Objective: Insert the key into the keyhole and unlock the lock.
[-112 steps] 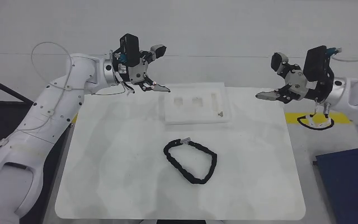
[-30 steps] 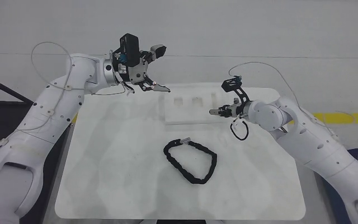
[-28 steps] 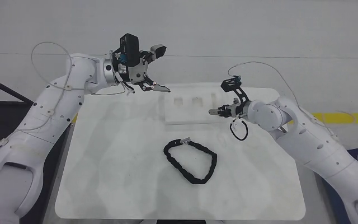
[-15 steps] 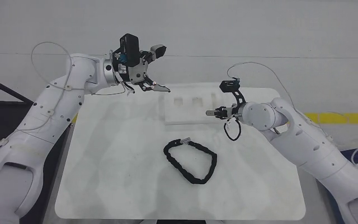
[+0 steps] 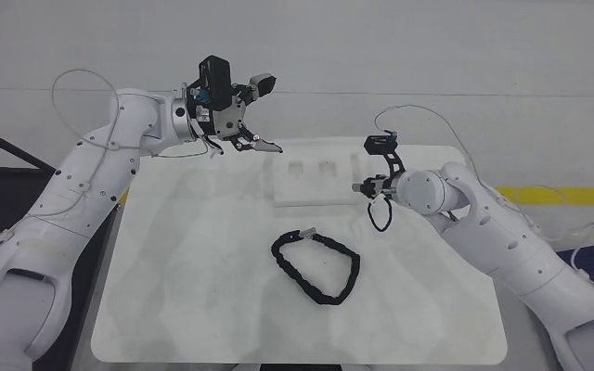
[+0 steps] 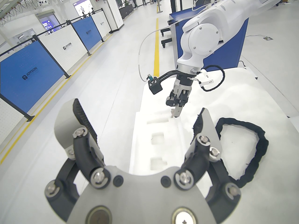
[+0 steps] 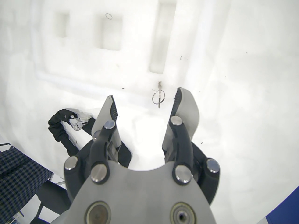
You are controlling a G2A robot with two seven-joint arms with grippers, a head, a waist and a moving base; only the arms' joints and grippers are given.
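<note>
1. Small silver key on a wire ring [image 7: 159,96] lies flat on a white foam block [image 5: 316,193]. It is near the block's front right corner, just in front of the block's long narrow recess.
2. The foam block [image 7: 135,38] sits on the white desk [image 5: 186,278] at the middle of the back edge. Its top has three recesses, two squarish and one long.
3. The right gripper [image 5: 358,188] hangs over the block's front right corner and points down at the key. Its fingers [image 7: 185,110] are moderately spread and hold nothing. In the right wrist view the key shows in the gap ahead of the two tips, apart from both. In the left wrist view this gripper [image 6: 175,113] is over the foam, but I cannot tell how high it is or whether it touches.
4. A black fabric-sleeved cable lock [image 5: 281,258] lies in a closed loop near the middle of the desk, in front of the foam block and apart from it. Its silver keyhole cylinder [image 7: 77,125] is at the back left of the loop, with the slot facing outward.
5. The left gripper [image 5: 272,114] is held up in the air near the desk's back edge, toward the back left corner. Its fingers [image 6: 80,120] are wide open and empty.
</note>
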